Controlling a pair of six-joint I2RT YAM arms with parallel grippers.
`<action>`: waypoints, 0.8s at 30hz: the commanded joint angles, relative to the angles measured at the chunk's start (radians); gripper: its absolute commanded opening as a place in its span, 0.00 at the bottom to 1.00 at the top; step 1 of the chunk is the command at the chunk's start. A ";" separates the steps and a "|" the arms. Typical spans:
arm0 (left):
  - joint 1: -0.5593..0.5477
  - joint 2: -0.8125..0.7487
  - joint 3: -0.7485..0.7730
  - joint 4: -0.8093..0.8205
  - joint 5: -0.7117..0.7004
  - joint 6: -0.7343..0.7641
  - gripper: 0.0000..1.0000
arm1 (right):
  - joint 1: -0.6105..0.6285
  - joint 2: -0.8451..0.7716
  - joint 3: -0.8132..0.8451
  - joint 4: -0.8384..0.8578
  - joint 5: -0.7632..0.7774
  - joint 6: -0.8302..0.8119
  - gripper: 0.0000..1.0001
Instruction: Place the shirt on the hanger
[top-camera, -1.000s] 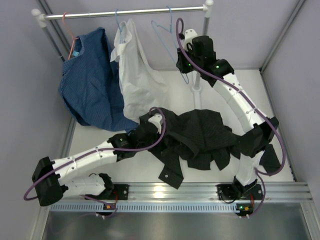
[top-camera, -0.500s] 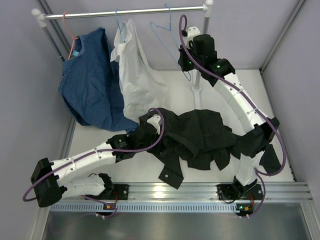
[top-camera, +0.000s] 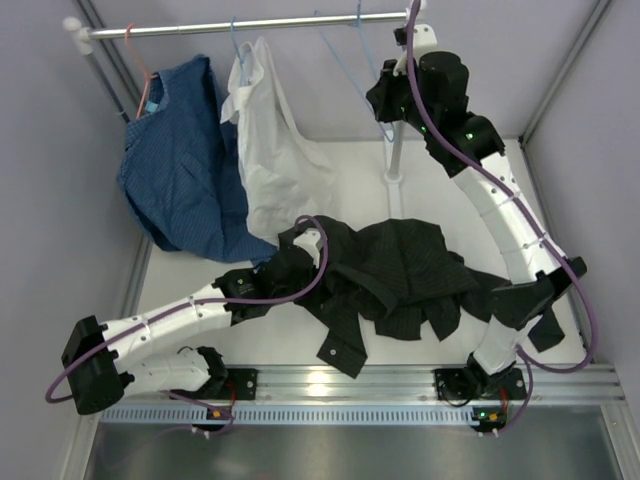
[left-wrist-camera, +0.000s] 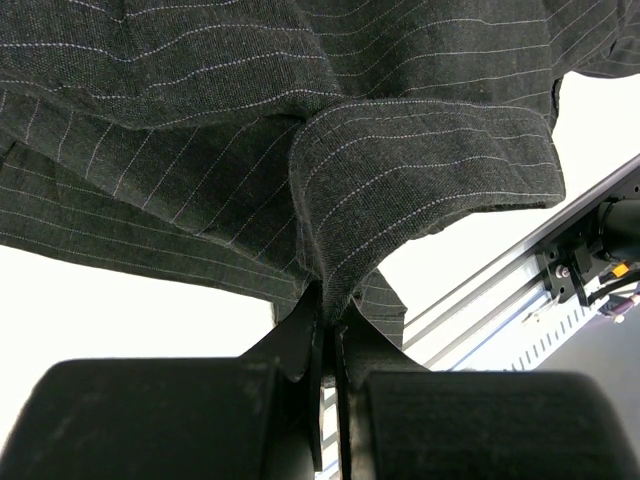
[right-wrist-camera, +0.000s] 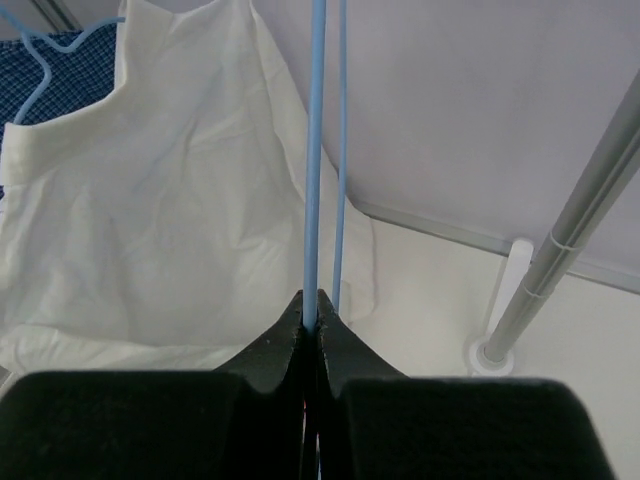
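Black pinstriped woven cloth, the long-sleeved button-up shirt (top-camera: 400, 268) lies crumpled on the white table (top-camera: 360, 200). The left gripper (left-wrist-camera: 328, 325) pinches a hemmed fold of it, jaws closed tight. The right gripper (right-wrist-camera: 311, 318) clamps the thin light-blue wire hanger (right-wrist-camera: 316, 150) below the metal rail (top-camera: 250, 24). The hanger's hook is hard to make out.

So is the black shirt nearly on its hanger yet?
Not yet. Done: both grabs. In hand: the right pincer is shut on the light-blue hanger by the rail; the left pincer is shut on a fold of the black shirt. Left: the shirt lies crumpled on the table, apart from the hanger, so none of it is on.
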 joint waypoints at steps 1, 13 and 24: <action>0.001 -0.017 -0.001 0.057 -0.023 -0.021 0.00 | -0.020 -0.064 0.045 0.079 -0.019 0.011 0.00; 0.012 0.035 0.132 0.066 -0.141 -0.056 0.00 | -0.024 -0.570 -0.508 -0.118 -0.075 -0.042 0.00; 0.163 0.219 0.320 0.020 -0.072 -0.038 0.00 | -0.024 -1.296 -0.869 -0.540 -0.292 0.044 0.00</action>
